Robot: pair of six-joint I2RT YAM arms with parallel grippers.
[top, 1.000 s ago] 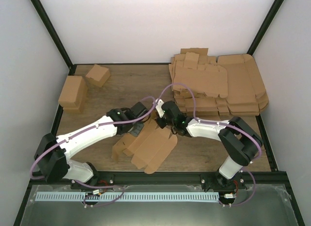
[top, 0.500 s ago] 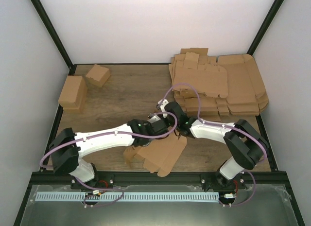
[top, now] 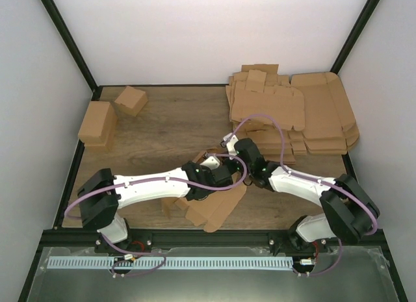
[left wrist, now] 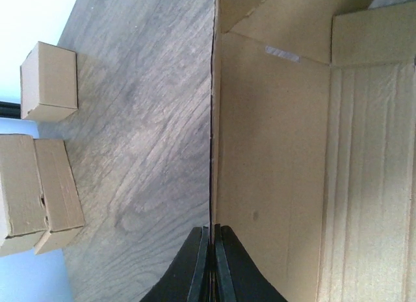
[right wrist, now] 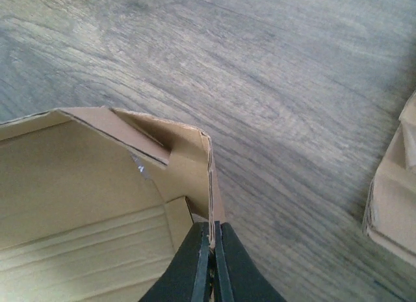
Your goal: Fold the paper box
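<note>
The paper box [top: 211, 210] is being held low on the table [top: 169, 120], near the front edge and close to the heap of sheets [top: 292, 113], presumably so that it can be worked from two sides. In the left wrist view, its long edge is being pinched by the clenched left pincer [left wrist: 211, 232], probably to raise that wall. In the right wrist view, a raised corner is being gripped by the clenched right pincer [right wrist: 211, 229], seemingly to steady it.

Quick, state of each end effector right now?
Left end effector: closed on an edge of the paper box.
Right end effector: closed on its corner.
</note>
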